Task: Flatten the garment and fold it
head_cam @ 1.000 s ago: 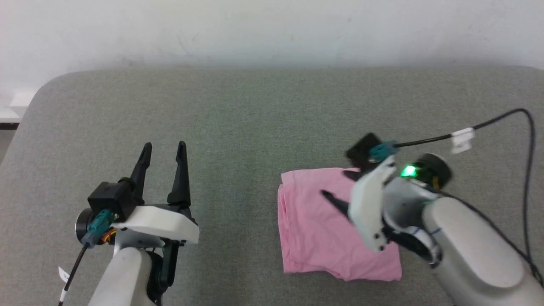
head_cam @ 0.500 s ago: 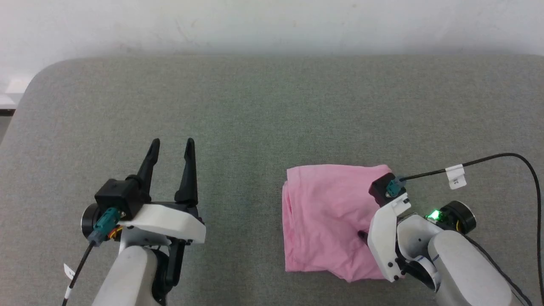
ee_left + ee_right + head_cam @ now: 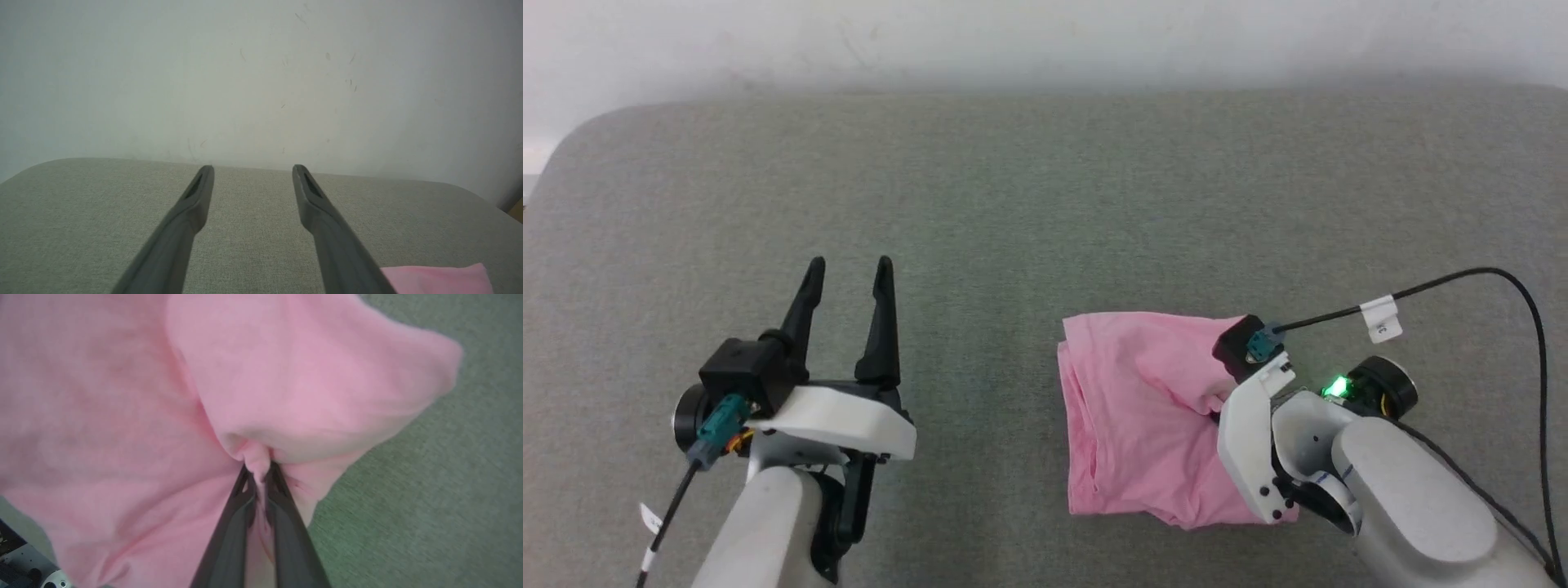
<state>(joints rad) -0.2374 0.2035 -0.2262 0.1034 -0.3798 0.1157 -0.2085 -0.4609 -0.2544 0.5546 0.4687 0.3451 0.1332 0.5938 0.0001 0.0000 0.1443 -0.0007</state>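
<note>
The light pink garment (image 3: 1139, 416) lies folded into a rough rectangle on the grey table, right of centre in the head view. My right gripper (image 3: 258, 470) is shut on a pinch of the garment (image 3: 286, 388) near its right edge, lifting a hump of fabric; in the head view its fingers are hidden under the wrist. My left gripper (image 3: 848, 273) hovers open over bare table to the left, well apart from the cloth, fingers (image 3: 196, 196) pointing at the far wall. A corner of the garment (image 3: 437, 278) shows at the left wrist view's lower right. Waistband and label are hidden.
The grey fabric-covered table (image 3: 1013, 204) reaches back to a white wall (image 3: 1045, 41), with a rounded corner at the far left. A black cable (image 3: 1462, 282) with a white tag loops from my right wrist over the table's right side.
My right gripper came down from above the garment onto its right part and closed on the fabric, which now bunches upward there. The head camera has tilted slightly. The left arm kept its place.
</note>
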